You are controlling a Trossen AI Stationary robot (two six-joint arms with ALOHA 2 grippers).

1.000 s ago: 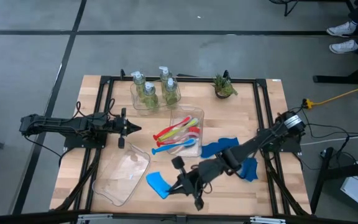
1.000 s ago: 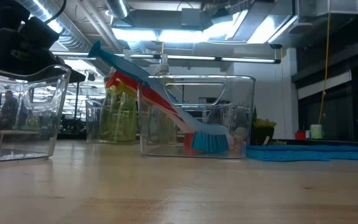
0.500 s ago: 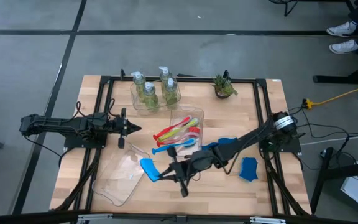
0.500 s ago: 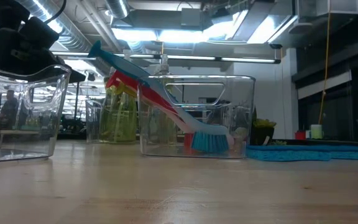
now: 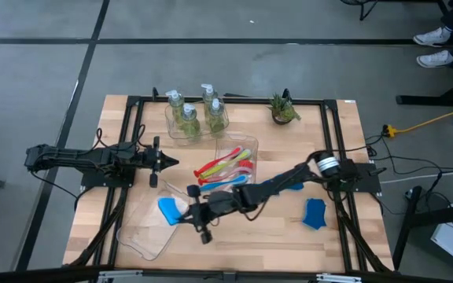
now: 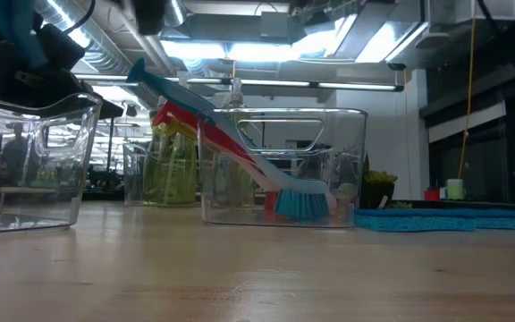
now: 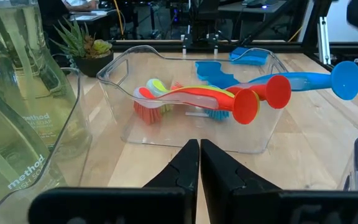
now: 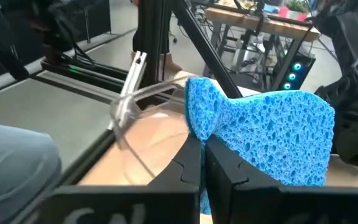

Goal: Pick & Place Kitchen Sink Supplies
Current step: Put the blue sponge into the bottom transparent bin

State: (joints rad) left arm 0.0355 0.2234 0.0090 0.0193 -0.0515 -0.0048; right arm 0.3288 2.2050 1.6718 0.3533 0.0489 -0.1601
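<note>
My right gripper (image 5: 182,212) reaches in from the table's right and is shut on a flat blue sponge piece (image 5: 167,211). It holds the sponge above the empty clear tray (image 5: 144,236) at the near left. Two more blue sponge pieces (image 5: 314,214) (image 5: 278,187) lie flat on the table. Red, blue and yellow-green brushes (image 5: 225,168) lean in the middle clear tray (image 5: 246,143), handles over its rim. Pump bottles (image 5: 189,114) stand in the far tray. My left gripper (image 5: 170,163) waits shut at the left. My right gripper pinches the sponge's lower edge (image 8: 211,132) between its two fingers (image 8: 185,171). The fingers come nearly level from the table's right. The sponge stands on edge beyond the fingertips, lifted clear, over the empty tray's rim (image 8: 129,112).
A small potted plant (image 5: 283,110) stands at the far right. The right arm (image 5: 289,179) stretches low across the table, over one sponge piece and close to the brush tray. Black frame rails (image 5: 128,149) run along the table's sides.
My right gripper has carried the blue sponge from the near middle of the table toward the left edge and slightly farther back, sinking as it went. It now hangs over the empty tray, and the gripper stays shut on the sponge.
</note>
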